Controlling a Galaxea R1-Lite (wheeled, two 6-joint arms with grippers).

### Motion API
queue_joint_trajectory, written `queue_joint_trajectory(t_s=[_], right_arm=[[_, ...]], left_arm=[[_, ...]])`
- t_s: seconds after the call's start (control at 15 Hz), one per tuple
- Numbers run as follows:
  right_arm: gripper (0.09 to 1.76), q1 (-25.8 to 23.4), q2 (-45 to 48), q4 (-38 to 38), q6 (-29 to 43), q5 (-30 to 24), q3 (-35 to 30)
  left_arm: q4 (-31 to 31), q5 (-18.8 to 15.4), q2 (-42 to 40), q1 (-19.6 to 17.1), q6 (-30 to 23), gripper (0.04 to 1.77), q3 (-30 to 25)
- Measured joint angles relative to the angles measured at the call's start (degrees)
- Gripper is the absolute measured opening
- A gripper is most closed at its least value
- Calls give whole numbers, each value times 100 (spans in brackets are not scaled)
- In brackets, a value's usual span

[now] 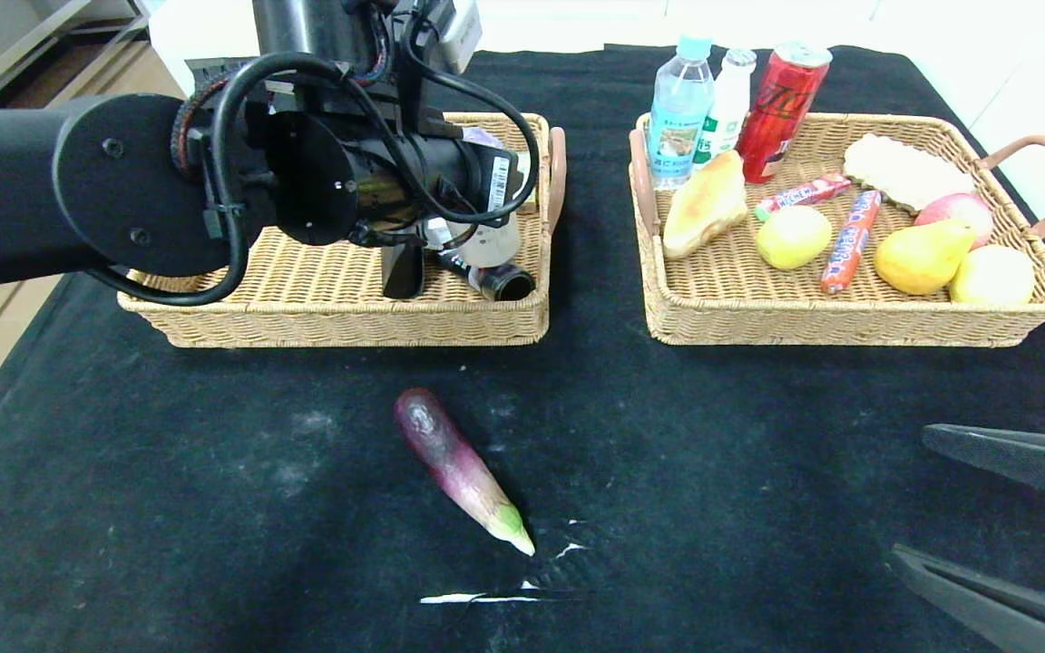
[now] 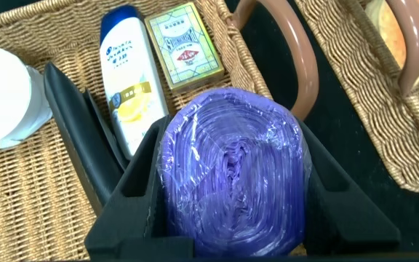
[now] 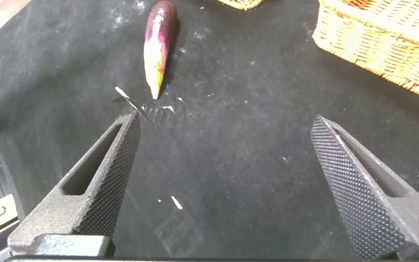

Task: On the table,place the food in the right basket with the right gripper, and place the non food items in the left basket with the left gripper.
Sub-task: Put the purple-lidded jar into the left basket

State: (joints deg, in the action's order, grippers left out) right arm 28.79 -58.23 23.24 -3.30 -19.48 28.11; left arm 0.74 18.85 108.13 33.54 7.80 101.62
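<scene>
My left gripper (image 2: 231,145) hangs over the left basket (image 1: 350,322), shut on a round non food item with a purple plastic-wrapped top (image 2: 231,175). Below it in that basket lie a white bottle with a blue cap (image 2: 126,73), a black case (image 2: 78,124) and a card box (image 2: 184,45). A purple eggplant (image 1: 459,467) with a pale green tip lies alone on the black table (image 1: 169,508), in front of the baskets. My right gripper (image 1: 911,494) stands open low at the right front, with nothing between its fingers; the eggplant (image 3: 157,44) lies well ahead of it. The right basket (image 1: 849,322) holds bread (image 1: 704,204), a lemon (image 1: 793,236) and other food.
The right basket also holds a pear (image 1: 922,257), candy sticks, two bottles and a red can (image 1: 781,109) at its back. My left arm (image 1: 123,181) covers much of the left basket. White scuffs (image 1: 486,597) mark the cloth near the eggplant's tip.
</scene>
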Motion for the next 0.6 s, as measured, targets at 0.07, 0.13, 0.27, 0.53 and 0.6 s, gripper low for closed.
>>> queue_joint_trajectory(t_s=[0.07,0.13,0.27,0.53,0.6], right_arm=[[171,0,-2,0,0,0,-2],[171,1,-4,0,0,2,-4],[171,1,-11,-2,0,0,-13],[171,6,-13,-6,-2,0,-15],[171,9,-13,-9,2,-2,-17]], left_arm=[[2,-5,48,2,0,97,30],[13,-6,85,4,0,97,52],[16,-2,121,4,-9,97,67],[-4,2,151,-7,-37,117,50],[-6,2,157,-7,-39,123,44]])
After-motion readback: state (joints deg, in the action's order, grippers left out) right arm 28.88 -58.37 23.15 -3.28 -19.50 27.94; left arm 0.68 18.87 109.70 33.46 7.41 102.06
